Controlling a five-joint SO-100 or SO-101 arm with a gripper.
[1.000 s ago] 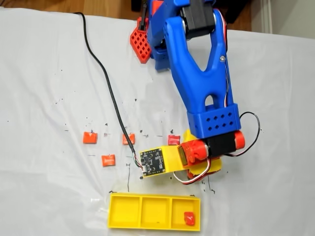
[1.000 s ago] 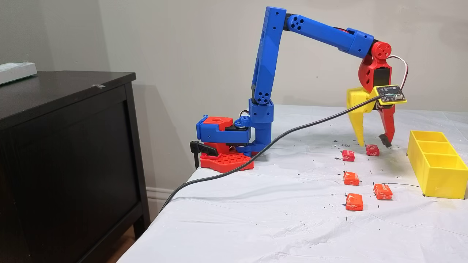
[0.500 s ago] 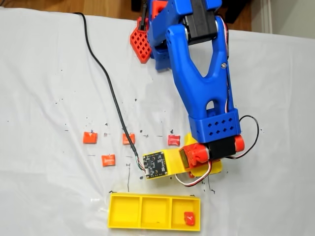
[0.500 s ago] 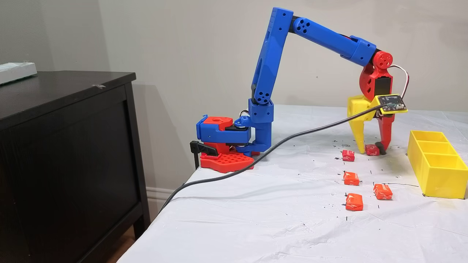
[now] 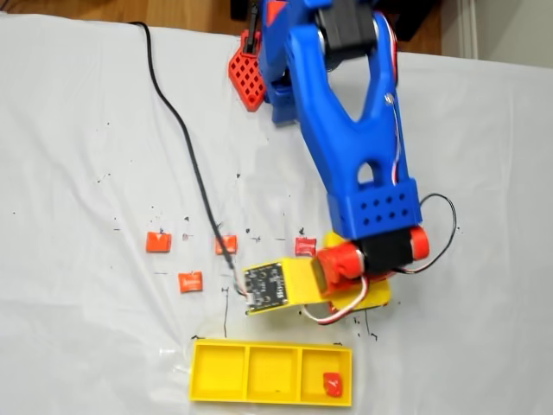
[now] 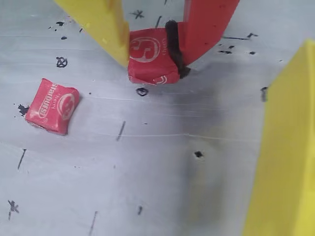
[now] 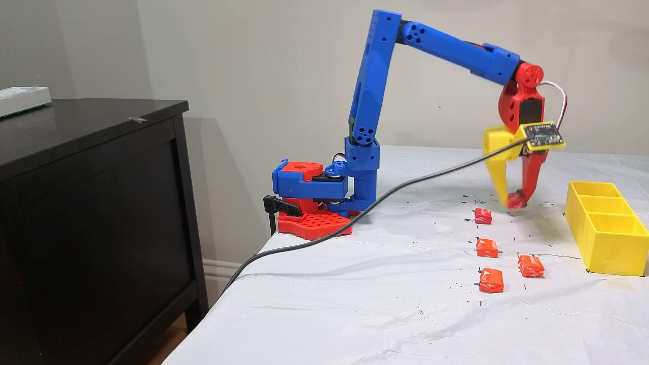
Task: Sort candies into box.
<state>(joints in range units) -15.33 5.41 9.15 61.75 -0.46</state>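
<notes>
In a fixed view the arm (image 7: 431, 43) reaches right and bends down at the wrist, its gripper (image 7: 513, 199) pinching a red candy (image 7: 516, 199) just off the cloth (image 7: 355, 304), left of the box (image 7: 608, 243). The wrist view shows the jaws clamped on that candy (image 6: 150, 56), another (image 6: 52, 105) lying left. From above, a fixed view alone shows a candy (image 5: 331, 384) in the box's (image 5: 216, 393) right compartment.

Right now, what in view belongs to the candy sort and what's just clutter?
Job:
- gripper, shut on red candy
- second red candy
- three orange candies
- red candy in tray
- yellow tray

Clutter:
- black cable
- dark cabinet
</notes>
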